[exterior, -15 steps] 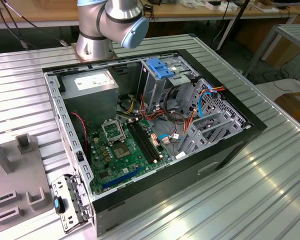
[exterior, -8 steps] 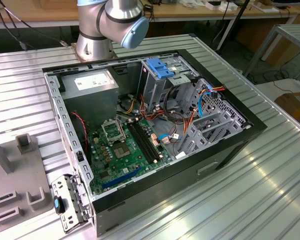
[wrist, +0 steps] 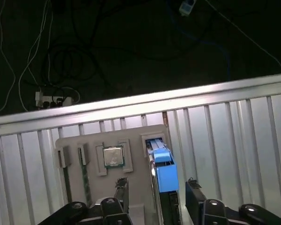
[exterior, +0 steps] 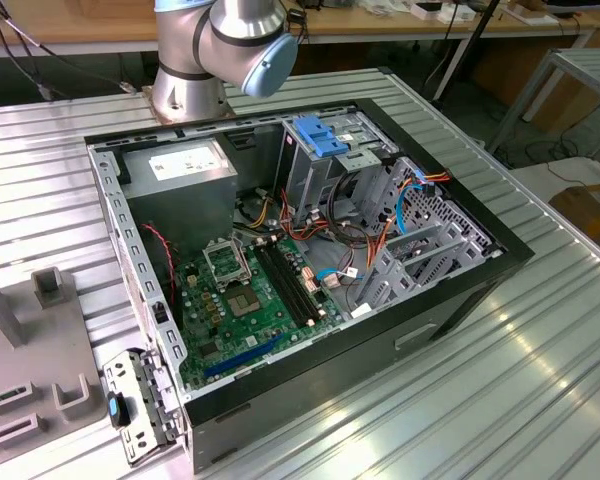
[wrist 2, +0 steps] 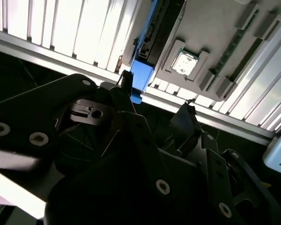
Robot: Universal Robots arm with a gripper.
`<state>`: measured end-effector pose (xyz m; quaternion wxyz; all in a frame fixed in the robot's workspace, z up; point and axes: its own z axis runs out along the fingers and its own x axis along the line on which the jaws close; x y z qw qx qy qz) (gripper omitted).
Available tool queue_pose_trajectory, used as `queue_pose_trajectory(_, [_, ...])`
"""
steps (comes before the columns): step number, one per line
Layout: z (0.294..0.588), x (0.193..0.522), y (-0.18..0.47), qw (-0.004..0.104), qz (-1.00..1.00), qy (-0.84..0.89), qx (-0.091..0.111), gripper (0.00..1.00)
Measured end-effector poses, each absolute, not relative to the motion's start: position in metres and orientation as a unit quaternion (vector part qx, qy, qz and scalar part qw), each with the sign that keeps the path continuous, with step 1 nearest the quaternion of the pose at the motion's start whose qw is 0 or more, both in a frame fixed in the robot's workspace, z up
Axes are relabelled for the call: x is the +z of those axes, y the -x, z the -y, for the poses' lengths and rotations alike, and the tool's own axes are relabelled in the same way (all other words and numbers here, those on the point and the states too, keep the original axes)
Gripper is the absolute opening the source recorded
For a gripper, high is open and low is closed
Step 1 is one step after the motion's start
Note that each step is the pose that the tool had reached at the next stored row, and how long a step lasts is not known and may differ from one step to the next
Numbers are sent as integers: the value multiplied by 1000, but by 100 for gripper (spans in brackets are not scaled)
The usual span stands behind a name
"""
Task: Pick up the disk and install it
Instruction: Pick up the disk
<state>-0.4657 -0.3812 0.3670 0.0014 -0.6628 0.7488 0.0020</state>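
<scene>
Our gripper (wrist: 157, 186) hangs open, its dark fingers (wrist: 122, 187) on either side of the disk (wrist: 163, 174). The disk stands on edge, boxy blue plastic tab facing us, slotted into a flat grey tray (wrist: 136, 164) on the ribbed aluminium table (wrist: 234, 140).

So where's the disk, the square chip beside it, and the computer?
disk (wrist: 163, 174), first wrist view, its blue end tab.
chip (wrist: 113, 156), first wrist view, its silver top.
computer (exterior: 310, 392), exterior view, its black outer wall.

Blue-tabbed, seemingly dark disk (wrist: 165, 172); pale grey tray (wrist: 135, 134); ribbed silver table (wrist: 234, 140).
</scene>
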Motion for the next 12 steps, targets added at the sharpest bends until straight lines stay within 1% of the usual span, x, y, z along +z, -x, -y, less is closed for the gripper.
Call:
queue_pose_trajectory(3, [381, 364, 466, 2, -724, 690, 1, 60])
queue_pose_trajectory(8, [380, 357, 466, 6, -712, 702, -4, 60])
queue_pose_trajectory(12, [375, 347, 466, 6, -712, 702, -4, 60])
